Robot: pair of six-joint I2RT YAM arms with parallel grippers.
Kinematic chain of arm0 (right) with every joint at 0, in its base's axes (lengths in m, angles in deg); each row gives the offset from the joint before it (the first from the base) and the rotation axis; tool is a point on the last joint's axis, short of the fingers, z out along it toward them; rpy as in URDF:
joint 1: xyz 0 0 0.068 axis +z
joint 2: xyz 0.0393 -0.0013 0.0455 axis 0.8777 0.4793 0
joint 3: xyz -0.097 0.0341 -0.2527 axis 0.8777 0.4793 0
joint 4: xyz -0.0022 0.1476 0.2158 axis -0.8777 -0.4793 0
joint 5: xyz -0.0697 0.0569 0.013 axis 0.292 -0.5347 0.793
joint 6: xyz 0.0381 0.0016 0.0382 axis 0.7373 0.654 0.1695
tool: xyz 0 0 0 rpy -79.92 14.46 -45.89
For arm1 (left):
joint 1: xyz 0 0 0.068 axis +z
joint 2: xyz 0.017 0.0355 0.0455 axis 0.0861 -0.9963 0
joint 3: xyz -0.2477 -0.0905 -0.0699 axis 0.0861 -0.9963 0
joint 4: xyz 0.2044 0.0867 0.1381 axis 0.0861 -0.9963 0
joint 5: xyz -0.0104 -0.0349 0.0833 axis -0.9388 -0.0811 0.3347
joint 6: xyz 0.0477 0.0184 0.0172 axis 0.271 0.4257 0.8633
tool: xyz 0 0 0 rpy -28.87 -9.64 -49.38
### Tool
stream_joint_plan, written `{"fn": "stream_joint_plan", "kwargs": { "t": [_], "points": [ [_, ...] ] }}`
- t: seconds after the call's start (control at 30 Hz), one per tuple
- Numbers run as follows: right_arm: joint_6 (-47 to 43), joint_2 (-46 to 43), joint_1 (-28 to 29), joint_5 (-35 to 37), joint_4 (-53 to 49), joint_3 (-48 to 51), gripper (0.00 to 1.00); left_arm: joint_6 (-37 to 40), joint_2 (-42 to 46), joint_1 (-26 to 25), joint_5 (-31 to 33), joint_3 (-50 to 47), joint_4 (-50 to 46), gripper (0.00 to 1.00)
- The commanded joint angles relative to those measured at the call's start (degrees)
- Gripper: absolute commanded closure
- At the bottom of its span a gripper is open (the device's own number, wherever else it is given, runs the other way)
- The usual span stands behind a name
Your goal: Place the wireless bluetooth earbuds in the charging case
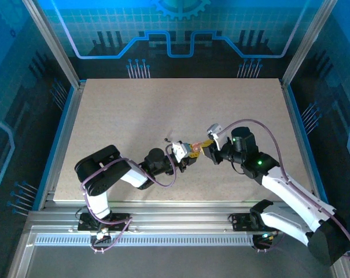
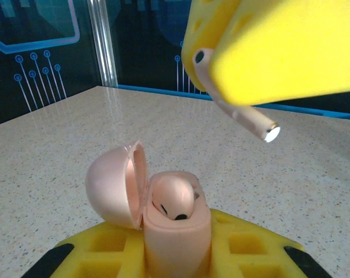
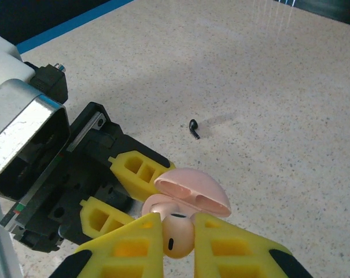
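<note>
My left gripper (image 2: 176,260) is shut on the pink charging case (image 2: 177,231), holding it upright above the table with its lid (image 2: 111,185) swung open. One pink earbud (image 2: 173,197) sits in the case. My right gripper (image 3: 177,240) is shut on a second pink earbud (image 3: 177,234), just above and beside the open case (image 3: 192,191). In the left wrist view that earbud's stem (image 2: 250,119) sticks out below the right gripper's yellow finger (image 2: 279,46). A black earbud (image 3: 194,128) lies loose on the table beyond the case. Both grippers meet at mid-table (image 1: 192,150).
The speckled beige tabletop (image 1: 180,104) stretches wide behind the grippers. The black earbud (image 1: 165,139) lies just behind the left gripper. Blue walls and metal frame posts (image 1: 53,46) border the table.
</note>
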Motion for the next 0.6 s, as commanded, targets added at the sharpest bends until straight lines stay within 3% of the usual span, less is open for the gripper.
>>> {"fn": "stream_joint_plan", "kwargs": {
  "t": [0.0, 0.57],
  "points": [
    [-3.3, 0.2, 1.2, 3.8, 2.6, 0.5, 0.85, -2.3, 0.8, 0.0, -2.0, 1.4, 2.4, 0.78],
    [-7.7, 3.1, 1.5, 6.9, 4.5, -0.3, 0.85, -8.5, 2.4, 0.0, -1.9, 2.0, 2.4, 0.78]
  ]
}}
